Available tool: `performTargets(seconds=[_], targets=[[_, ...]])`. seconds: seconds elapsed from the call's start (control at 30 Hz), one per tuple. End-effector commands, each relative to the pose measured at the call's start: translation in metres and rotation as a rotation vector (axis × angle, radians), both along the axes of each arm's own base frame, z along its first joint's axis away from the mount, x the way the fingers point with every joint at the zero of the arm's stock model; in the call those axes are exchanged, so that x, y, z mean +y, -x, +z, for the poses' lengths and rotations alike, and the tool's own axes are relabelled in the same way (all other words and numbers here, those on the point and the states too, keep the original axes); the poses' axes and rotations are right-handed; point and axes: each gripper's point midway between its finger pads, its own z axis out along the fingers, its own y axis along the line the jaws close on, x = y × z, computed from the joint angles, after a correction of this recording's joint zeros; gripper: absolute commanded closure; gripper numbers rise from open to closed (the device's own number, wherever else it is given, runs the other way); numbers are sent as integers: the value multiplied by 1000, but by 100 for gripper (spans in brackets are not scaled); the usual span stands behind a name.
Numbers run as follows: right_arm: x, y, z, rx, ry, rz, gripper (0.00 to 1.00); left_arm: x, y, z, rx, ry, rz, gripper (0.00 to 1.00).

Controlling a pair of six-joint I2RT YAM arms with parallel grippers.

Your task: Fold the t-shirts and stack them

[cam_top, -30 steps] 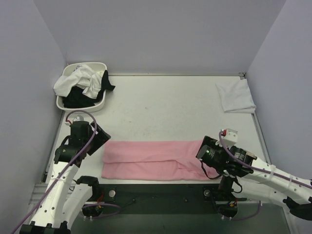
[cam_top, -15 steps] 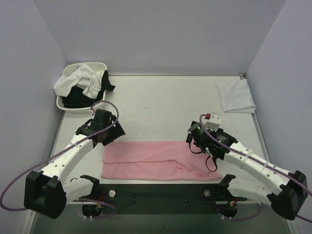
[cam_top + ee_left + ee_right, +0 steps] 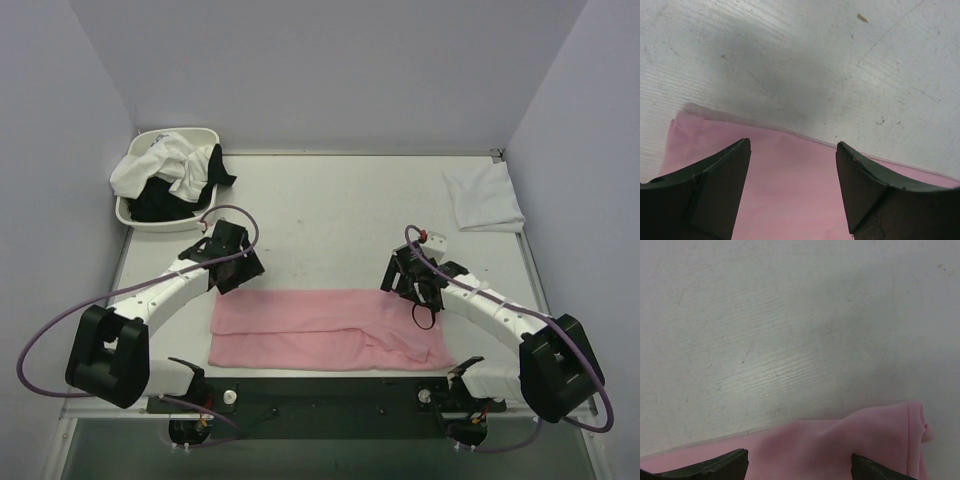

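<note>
within the last second both arms have swung out from beside their bases and reached forward over the pink t-shirt (image 3: 320,325); the left gripper (image 3: 792,150) now hangs over the far left corner of the cloth and the right gripper (image 3: 797,462) over the far right corner; both wrist views show the jaws well apart, nothing between them, with the shirt's far edge running just beneath the fingertips and bare table (image 3: 330,200) beyond; i cannot tell whether the fingers touch the fabric yet.

the pink t-shirt itself has not shifted; it lies as a long flat band across the near part of the table, its sides already turned in; a folded white t-shirt (image 3: 483,197) sits at the far right, well apart; the white and black t-shirts (image 3: 170,172) are heaped in the basin (image 3: 165,222) at the far left.

so the move reads as lining up for a two-handed pinch on the far edge, likely to fold the band again; the next step calls for both grippers to descend and close on single corners evenly, or the cloth will skew.
</note>
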Motion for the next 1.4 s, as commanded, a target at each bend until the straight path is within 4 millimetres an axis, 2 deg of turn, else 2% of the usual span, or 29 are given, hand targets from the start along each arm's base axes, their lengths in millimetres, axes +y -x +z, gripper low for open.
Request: performTargets(seconds=[0.0, 0.17, 0.27, 0.47, 0.67, 0.87, 0.9, 0.93, 1.03, 1.1, 1.13, 1.17, 1.27, 1.3, 1.33, 1.37], targets=[[-5, -3, -14, 22, -26, -9, 18, 3, -16, -3, -43, -21, 34, 22], [-25, 13, -41, 84, -35, -79, 18, 14, -14, -20, -17, -44, 68, 22], [-31, 18, -43, 90, -23, -121, 20, 19, -9, -28, 7, -44, 92, 22], [-36, 17, -46, 105, -3, -166, 18, 27, -4, -31, -3, -44, 127, 23], [-38, 8, -54, 123, 8, -202, 15, 34, 3, -36, 5, -58, 150, 23], [-26, -25, -57, 150, -47, -213, 14, 40, 7, -33, -22, -18, 224, 23], [-24, -31, -56, 149, -48, -208, 14, 36, 6, -27, -37, 12, 221, 23], [-19, -45, -52, 137, -52, -200, 14, 34, 5, -24, -51, 30, 219, 23], [-10, -62, -56, 164, -55, -169, 14, 21, 0, -10, -106, 99, 192, 24], [0, -85, -47, 143, -77, -151, 14, 17, -1, -1, -118, 112, 180, 24], [2, -88, -54, 165, -72, -148, 14, 17, 0, 0, -115, 111, 178, 24], [8, -103, -46, 144, -90, -142, 14, 15, 2, 1, -116, 116, 176, 24], [18, -119, -52, 168, -106, -121, 14, 7, 9, 0, -122, 145, 168, 25], [29, -135, -43, 148, -134, -86, 14, 1, 15, -5, -118, 153, 150, 25], [34, -141, -51, 169, -135, -70, 14, -4, 17, -5, -119, 162, 137, 26], [38, -146, -50, 180, -132, -54, 14, -7, 19, -4, -127, 164, 142, 25]])
